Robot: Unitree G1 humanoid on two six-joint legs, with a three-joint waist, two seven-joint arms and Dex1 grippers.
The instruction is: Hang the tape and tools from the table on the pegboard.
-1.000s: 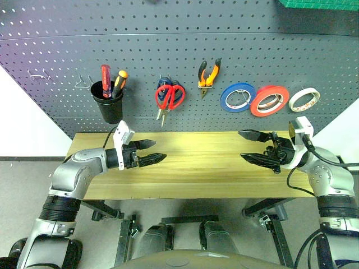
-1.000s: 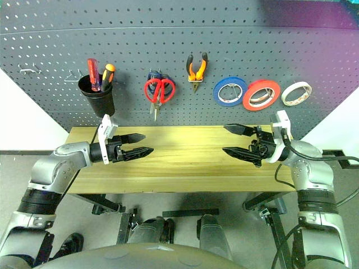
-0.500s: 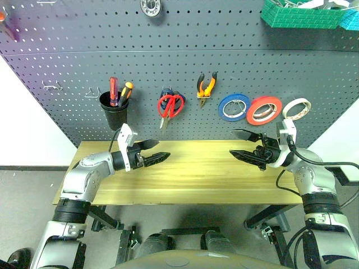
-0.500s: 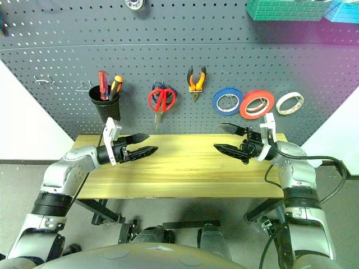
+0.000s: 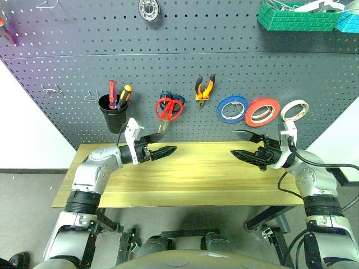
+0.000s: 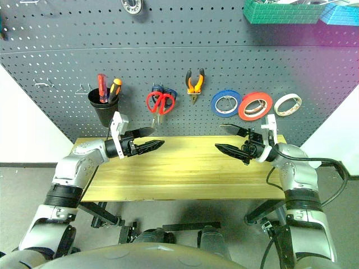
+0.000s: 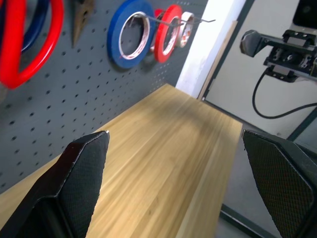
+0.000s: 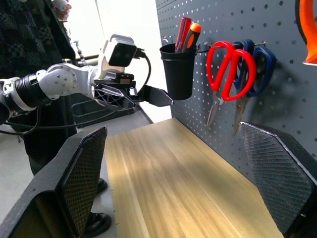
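A workshop: a large dark-grey perforated pegboard (image 5: 185,67) fills the upper frame, hung with hand tools, above a light-wood plank table (image 5: 196,174) at centre.

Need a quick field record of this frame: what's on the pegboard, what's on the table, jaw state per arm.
pegboard: dark grey, perforated, behind the table
black cup: on the board, holds red-handled screwdriver and an orange-handled one
red scissors: hung, in front of blue-handled scissors
pliers: hung, orange-and-black handles
tape rolls: blue, red tape, white, hung in a row
table: light wood top, nothing lying on it
left gripper: over the table, jaws open, empty
right gripper: over the table, jaws open, empty
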